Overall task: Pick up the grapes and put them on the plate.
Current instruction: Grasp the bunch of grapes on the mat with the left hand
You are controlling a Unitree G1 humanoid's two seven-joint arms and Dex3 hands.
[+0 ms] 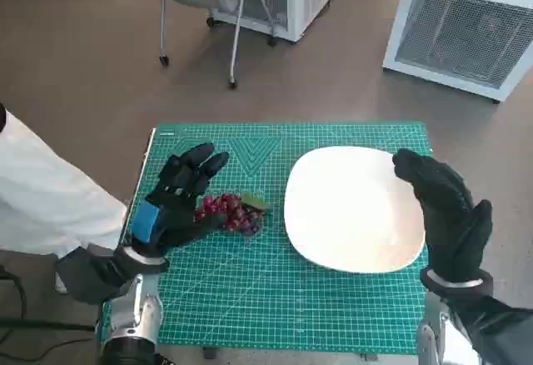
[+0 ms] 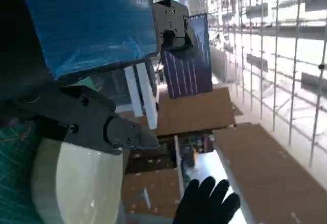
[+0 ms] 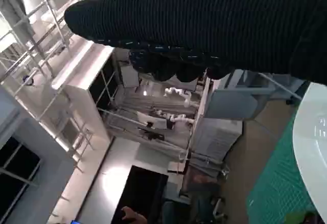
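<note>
1. Left hand (image 1: 171,202) is at the grapes' (image 1: 230,212) left end, fingers spread above them and thumb above their near side; it looks open, nothing lifted yet, though whether it touches the fruit I cannot tell.
2. Right hand (image 1: 445,211) hovers over the plate's (image 1: 350,207) right edge, holding nothing, fingers loosely apart.
3. Plate lies on the green mat (image 1: 275,298), just right of the bunch.
4. Grapes lie on the mat, long axis roughly left-right, leafy end (image 1: 256,202) towards the plate.
5. To grip well, I would close across the bunch's short width, scooping low so loose berries come along.
</note>
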